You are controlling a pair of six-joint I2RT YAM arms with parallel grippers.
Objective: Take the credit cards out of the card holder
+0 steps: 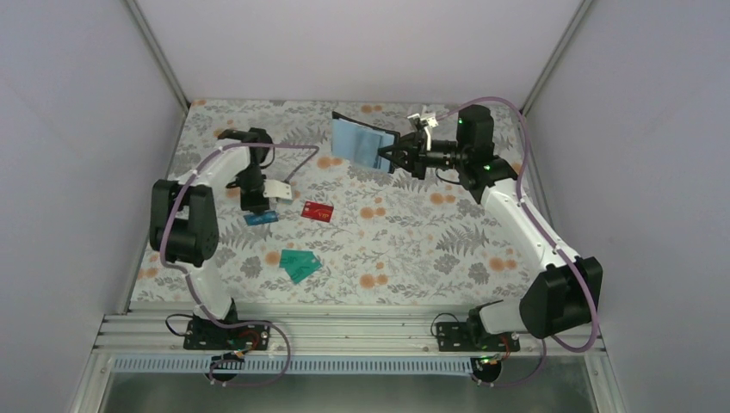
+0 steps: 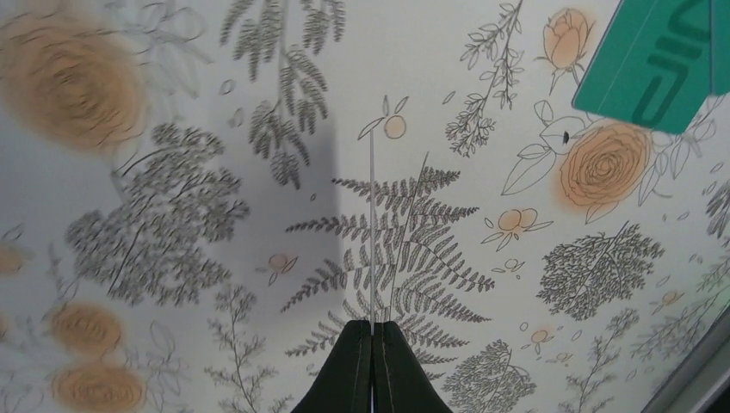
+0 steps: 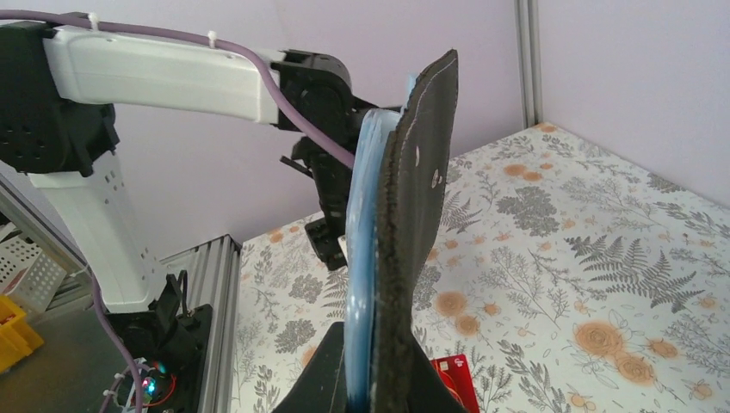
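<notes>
While the right claw (image 1: 389, 159) is clamped shut on one edge of the small black bifold card holder (image 1: 357, 142), it holds that holder up in the air over the far middle of the floral-printed tabletop (image 1: 430, 249), clear of the surface. From above, the holder hangs open with its pale blue inner face turned towards the arm bases. In the right wrist view the claw (image 3: 372, 370) grips the holder (image 3: 413, 215) at its lower end; the rough black outer leaf and the light blue inner leaf stand upright, close together, edge-on to the camera.

Near the left side of the tabletop, the left claw (image 1: 256, 206) points down with a thin blue plastic card (image 1: 260, 218) at its tip. Its wrist view shows the two fingers (image 2: 353, 370) pressed together, and a fine straight line, the card (image 2: 372, 224) seen edge-on, runs out from between them, so the claw is closed on the card.

A red plastic card with small markings (image 1: 318, 211) lies flat just to the right of the left claw; a corner of it (image 3: 452, 374) shows low in the right wrist view. Two teal-green plastic cards (image 1: 300, 265) lie overlapping nearer the arm bases, well apart from the holder, and appear (image 2: 658, 60) at the upper right of the left wrist view.
</notes>
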